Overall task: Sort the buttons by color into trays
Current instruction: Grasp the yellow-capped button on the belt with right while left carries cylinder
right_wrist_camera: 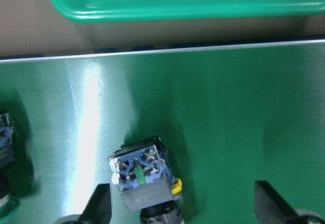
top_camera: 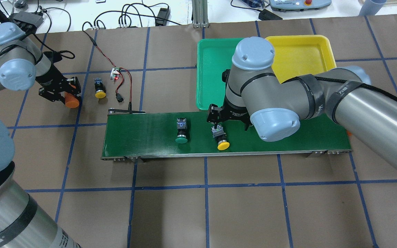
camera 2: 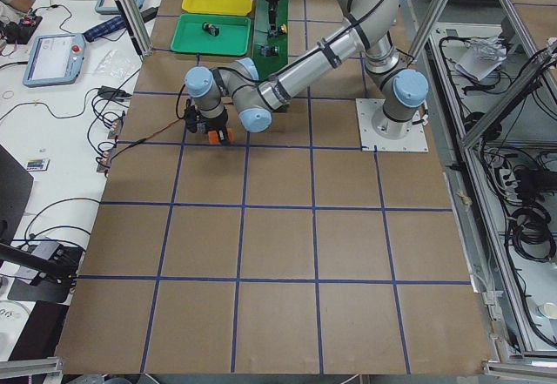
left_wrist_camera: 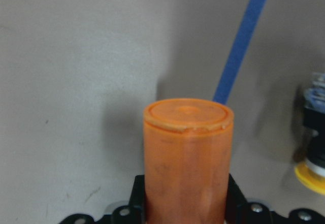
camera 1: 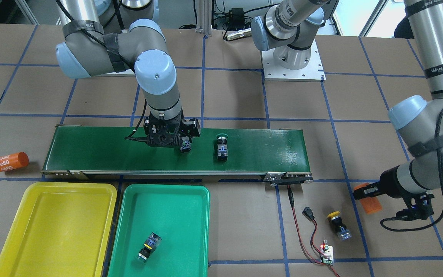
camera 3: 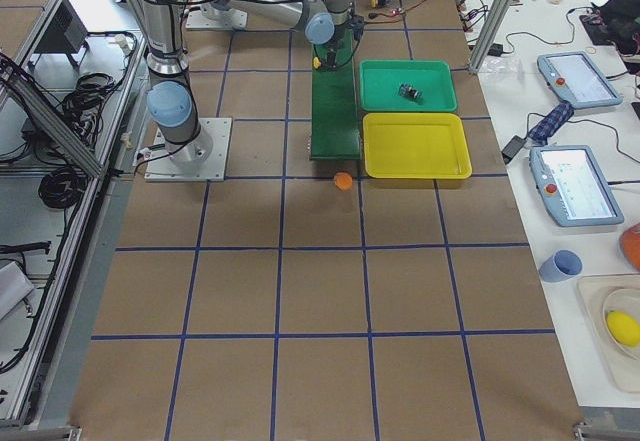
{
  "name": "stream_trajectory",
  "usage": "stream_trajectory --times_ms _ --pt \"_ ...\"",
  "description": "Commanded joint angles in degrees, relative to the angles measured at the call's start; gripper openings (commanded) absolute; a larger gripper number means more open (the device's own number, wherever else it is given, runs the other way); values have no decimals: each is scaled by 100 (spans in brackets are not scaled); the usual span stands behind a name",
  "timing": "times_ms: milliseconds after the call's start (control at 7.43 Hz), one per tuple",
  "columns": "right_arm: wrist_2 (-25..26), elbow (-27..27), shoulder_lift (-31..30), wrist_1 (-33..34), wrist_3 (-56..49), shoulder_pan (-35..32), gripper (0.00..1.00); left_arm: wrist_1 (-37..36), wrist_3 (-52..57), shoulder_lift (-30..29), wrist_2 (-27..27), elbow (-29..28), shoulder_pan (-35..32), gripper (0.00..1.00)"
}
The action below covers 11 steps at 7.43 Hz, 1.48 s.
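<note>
Buttons: one in a tray, yellow one on the belt set up for a grab

Right gripper point(right_wrist_camera: 185, 210) hangs low over the belt point(camera 1: 263, 152), fingers point(right_wrist_camera: 99, 206) spread wide, nothing pinched. Yellow button point(right_wrist_camera: 144, 176) lies on its side between them, cap toward the robot, contact block toward the trays. We read this as a pre-grasp: the fingers straddle the body so they can close across it. It sits nearer one finger, so we'd centre first.

Green button point(camera 1: 222, 148) lies on the belt near it, apart, in the same pose. That nearer finger stands between the two buttons, so we'd watch the clearance there.

Green tray point(camera 1: 190, 200) and yellow tray point(camera 1: 52, 227) sit side by side just beside the belt's far edge, a short carry by our reckoning. One sorted button point(camera 1: 149, 247) lies in the green tray and its cap looks green. We see none in the yellow tray. The gripper faces the green tray, so the route to yellow likely crosses its corner.

Left gripper point(top_camera: 67, 97) pinches an orange cylinder point(left_wrist_camera: 188, 158), which is not a sorting item. Second yellow button point(top_camera: 99, 89) lies just beside it on the table. We judge that arm is tied up until it lets go. Circuit board point(camera 1: 326, 252) and wires lie near that button. A second cylinder point(camera 1: 10, 161) marked 4680 lies off the belt's other end.
</note>
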<state>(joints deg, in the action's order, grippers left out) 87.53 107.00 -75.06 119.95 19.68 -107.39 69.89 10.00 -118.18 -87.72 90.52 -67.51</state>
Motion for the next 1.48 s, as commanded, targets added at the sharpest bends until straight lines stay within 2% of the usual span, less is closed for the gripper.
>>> stream_trajectory --times_ms 0,135,269,538,807,942,1211,1346 --pt "141 31 71 38 -43 -19 91 559 353 924 44 569 -174 0" --pt "159 57 71 20 -70 24 32 552 371 1206 53 859 -480 0" --pt "289 66 71 -41 -192 94 3 482 380 1366 62 1028 -866 0" --pt "273 40 18 -59 -193 218 0 525 738 1490 18 1125 -1071 0" --pt "334 -222 -52 -7 -219 541 0 508 714 1831 79 1781 -1107 0" --pt "587 -458 -53 2 -402 944 0 447 722 1920 79 2081 -1107 0" --pt "625 -820 87 72 -1865 2023 0 367 652 1939 341 2093 -1211 0" --pt "616 -1004 367 247 -2611 2525 0 297 539 1913 378 2128 -1369 0"
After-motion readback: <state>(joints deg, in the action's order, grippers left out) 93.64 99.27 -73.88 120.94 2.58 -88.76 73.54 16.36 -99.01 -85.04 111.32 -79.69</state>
